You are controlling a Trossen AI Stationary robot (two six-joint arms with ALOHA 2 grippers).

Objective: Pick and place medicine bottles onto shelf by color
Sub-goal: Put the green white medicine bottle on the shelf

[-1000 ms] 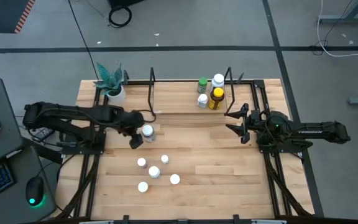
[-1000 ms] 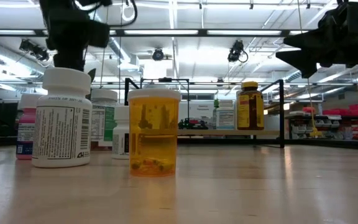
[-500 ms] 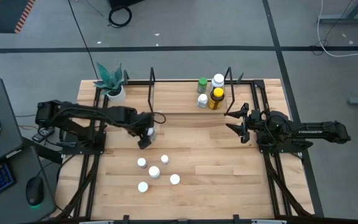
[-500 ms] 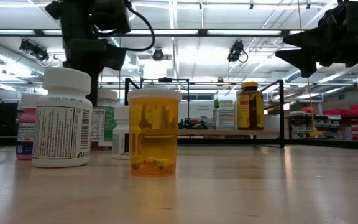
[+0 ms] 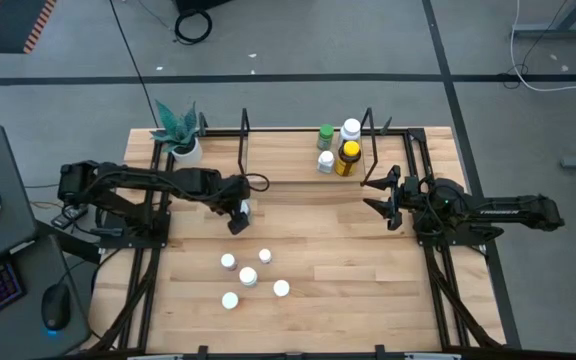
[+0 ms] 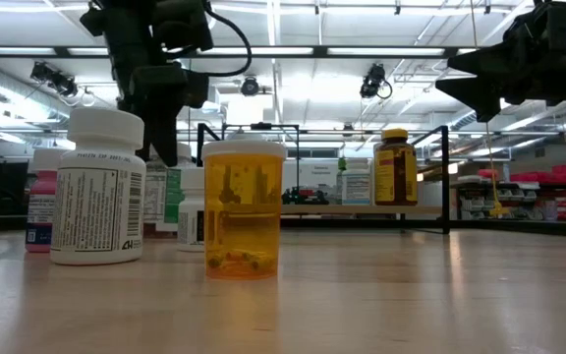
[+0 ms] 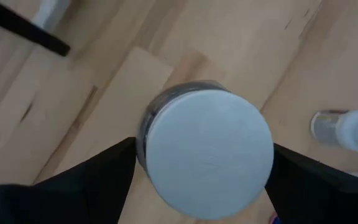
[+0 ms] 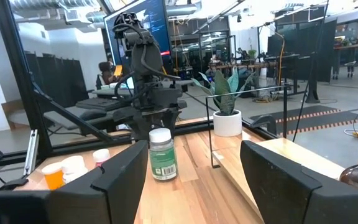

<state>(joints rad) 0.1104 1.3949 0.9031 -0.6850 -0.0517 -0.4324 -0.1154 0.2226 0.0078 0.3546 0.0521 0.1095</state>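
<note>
The left gripper [image 5: 240, 214] hangs over the middle of the table, just in front of the shelf's front edge, directly above a green medicine bottle with a white cap [image 8: 161, 154]. In the left wrist view the round white cap [image 7: 209, 152] fills the gap between the two dark fingers [image 7: 98, 180], which stand spread on either side of it; whether they touch it cannot be told. The right wrist view shows that bottle standing upright on the table under the left gripper's open fingers.

The right gripper [image 5: 377, 197] waits near the table's right edge, just in front of the shelf's right end, fingers spread and holding nothing.

The shelf [image 5: 288, 155], a light-wood board with black wire uprights, runs along the table's far edge. On its right part stand four bottles close together: a green one [image 5: 325, 134], a white one [image 5: 351, 129], a smaller white-capped one [image 5: 326, 160] and an amber bottle with a yellow cap [image 5: 348, 156]. A potted plant in a white pot [image 5: 181, 135] sits at the shelf's left end, by the table's far left corner.

Toward the near edge, left of centre, five white-capped bottles stand in a loose cluster [image 5: 248, 276]. In the low view the closest are a white bottle with a printed label [image 6: 98, 187] and a clear orange bottle [image 6: 243, 210], with a pink one [image 6: 41, 208] behind
</note>
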